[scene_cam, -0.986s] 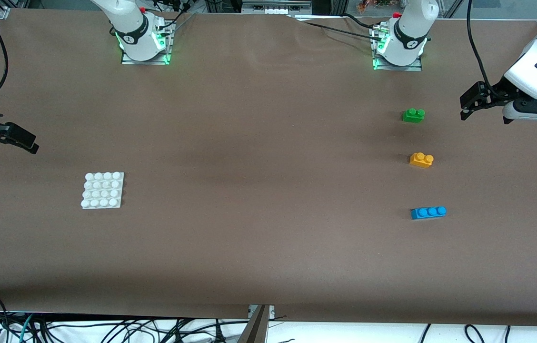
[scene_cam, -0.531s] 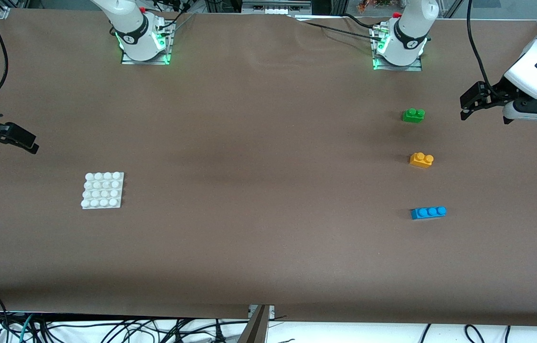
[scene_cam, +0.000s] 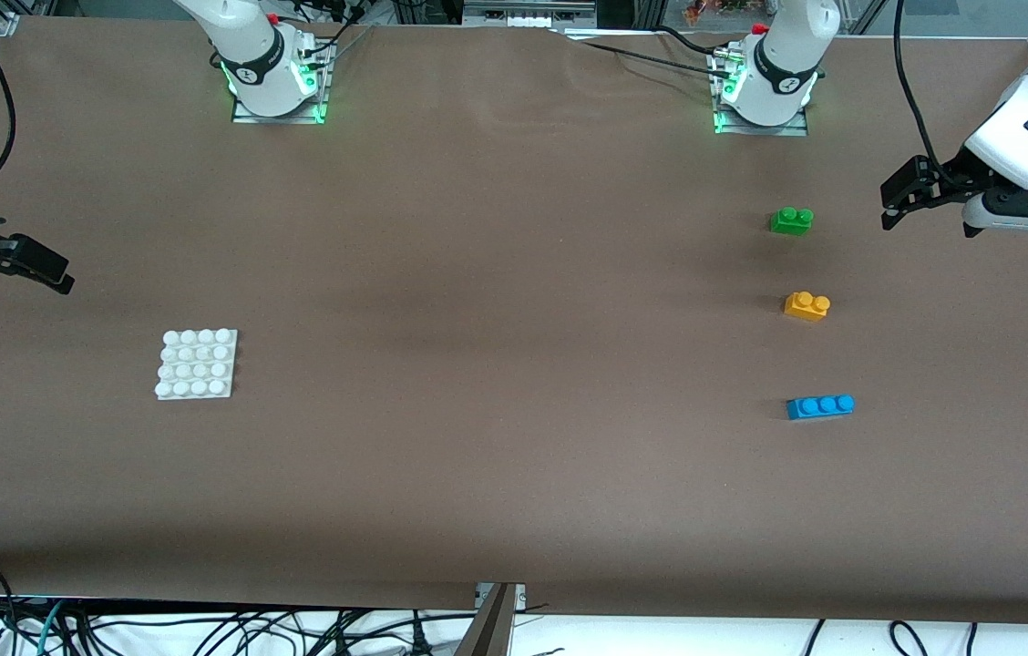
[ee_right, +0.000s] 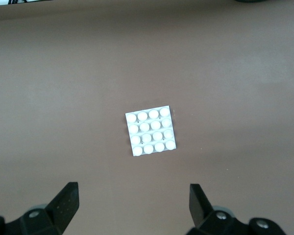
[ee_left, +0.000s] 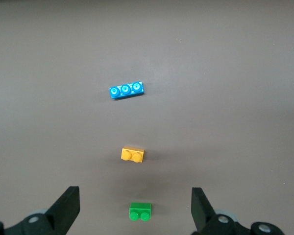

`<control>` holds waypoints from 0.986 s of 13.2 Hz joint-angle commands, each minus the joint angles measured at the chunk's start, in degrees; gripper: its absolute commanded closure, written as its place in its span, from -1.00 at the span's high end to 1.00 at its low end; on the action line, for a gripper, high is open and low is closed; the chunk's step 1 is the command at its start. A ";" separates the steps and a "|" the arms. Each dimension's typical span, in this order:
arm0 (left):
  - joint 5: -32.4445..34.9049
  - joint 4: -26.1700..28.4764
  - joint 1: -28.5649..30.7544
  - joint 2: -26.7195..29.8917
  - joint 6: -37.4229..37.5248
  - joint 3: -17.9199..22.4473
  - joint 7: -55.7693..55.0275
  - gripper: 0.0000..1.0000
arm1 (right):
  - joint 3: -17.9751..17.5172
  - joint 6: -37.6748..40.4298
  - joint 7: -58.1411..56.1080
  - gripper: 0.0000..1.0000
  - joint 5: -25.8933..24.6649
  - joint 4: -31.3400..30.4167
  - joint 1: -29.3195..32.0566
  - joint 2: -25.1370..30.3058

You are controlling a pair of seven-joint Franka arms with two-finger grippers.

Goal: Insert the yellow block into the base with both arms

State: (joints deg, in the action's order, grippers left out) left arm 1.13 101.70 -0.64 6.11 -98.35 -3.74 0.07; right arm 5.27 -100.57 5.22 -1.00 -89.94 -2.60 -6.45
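The yellow block (scene_cam: 806, 305) lies on the brown table toward the left arm's end, between a green brick (scene_cam: 791, 220) and a blue brick (scene_cam: 820, 406); it also shows in the left wrist view (ee_left: 133, 154). The white base (scene_cam: 196, 363) lies toward the right arm's end and shows in the right wrist view (ee_right: 151, 131). My left gripper (scene_cam: 895, 200) is open and empty, up in the air beside the green brick at the table's end. My right gripper (scene_cam: 45, 271) is open and empty, up over the table's edge at its own end.
The green brick (ee_left: 140, 211) lies farther from the front camera than the yellow block, the blue three-stud brick (ee_left: 127, 90) nearer. The arm bases (scene_cam: 275, 77) (scene_cam: 765, 91) stand along the table's back edge. Cables hang below the front edge.
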 commanded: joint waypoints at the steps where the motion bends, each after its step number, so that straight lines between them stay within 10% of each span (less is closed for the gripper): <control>1: -1.31 -1.77 0.03 -0.84 0.88 0.05 -0.42 1.00 | -0.26 0.11 -0.12 1.00 0.65 0.11 0.58 0.21; 13: -1.40 -1.68 0.03 -0.84 0.88 0.05 -0.42 1.00 | -0.70 0.46 -0.13 1.00 -1.20 -0.15 -0.39 -1.02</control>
State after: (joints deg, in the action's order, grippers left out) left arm 1.13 101.70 -0.64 6.11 -98.35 -3.74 0.07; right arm 4.90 -100.52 5.22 -1.63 -89.94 -3.07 -7.25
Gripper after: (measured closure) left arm 0.000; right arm 0.000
